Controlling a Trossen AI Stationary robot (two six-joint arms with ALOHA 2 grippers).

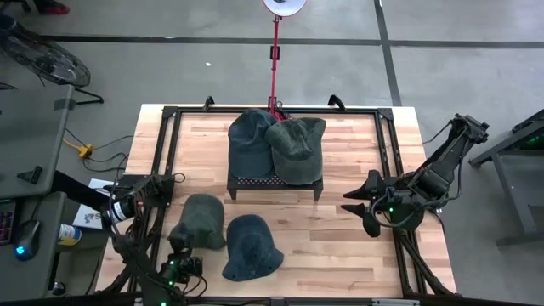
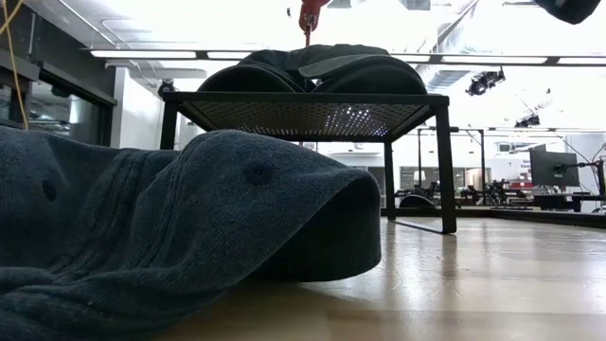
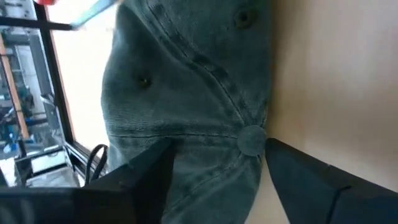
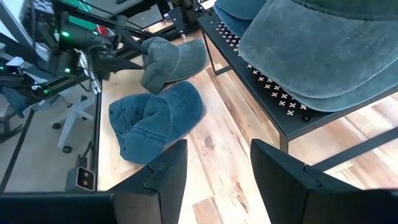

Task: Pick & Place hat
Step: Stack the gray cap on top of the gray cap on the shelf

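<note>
Two caps lie on the table near its near edge. A grey-green cap (image 1: 201,221) is on the left and a blue cap (image 1: 249,246) lies beside it on the right, both resting brim and crown on the wood. My left gripper (image 1: 180,248) is low at the grey-green cap's near end. It is open, with its fingers on either side of the crown's top button (image 3: 251,138). My right gripper (image 1: 367,208) waits open above the table's right side, pointing toward the caps (image 4: 155,118). My left gripper (image 3: 217,149) stands open astride the grey-green cap's crown, near the button, coming in low from the table's near-left side. The cap lies flat on the table. Whether either finger (image 3: 143,174) touches the cloth, I cannot tell.
A black mesh rack (image 1: 235,180) stands at the table's far middle and carries two more caps, a dark one (image 1: 251,140) and a grey-green one (image 1: 297,144). A red stand (image 1: 274,59) rises behind it. A black frame (image 1: 166,153) runs along the table's edges. Bare wood lies between the rack and the right arm.
</note>
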